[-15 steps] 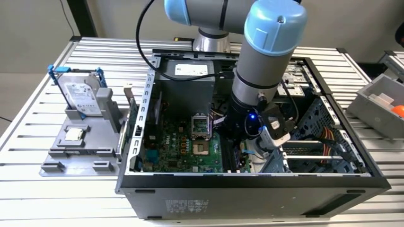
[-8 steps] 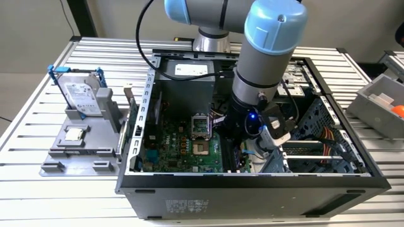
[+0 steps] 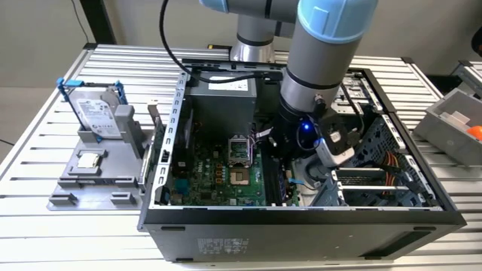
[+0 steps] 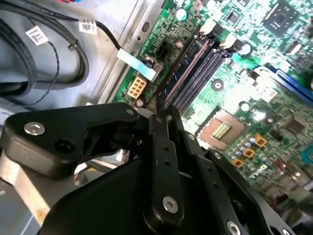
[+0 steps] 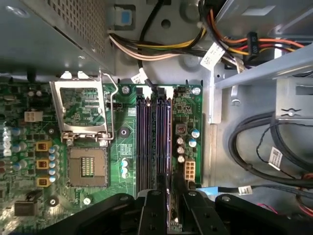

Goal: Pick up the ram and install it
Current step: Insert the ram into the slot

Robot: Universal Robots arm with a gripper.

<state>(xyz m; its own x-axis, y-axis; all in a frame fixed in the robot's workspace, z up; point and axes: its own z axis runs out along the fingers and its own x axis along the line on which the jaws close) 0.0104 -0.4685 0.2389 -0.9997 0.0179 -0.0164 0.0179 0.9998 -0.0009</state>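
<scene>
We see the gripper [image 5: 164, 208] inside the open computer case [image 3: 301, 226] on a slatted metal table [image 3: 45, 226] (grey wall behind), fingers closed on the ram [image 5: 163, 147], upright at the motherboard's memory slots [image 5: 146, 142].

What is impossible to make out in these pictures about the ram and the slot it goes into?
Exterior view: the arm covers part of the memory slots.
First wrist view: the gripper covers one end of the slots.
Second wrist view: the ram shows as a thin edge, and the gripper hides whether it is seated.
</scene>
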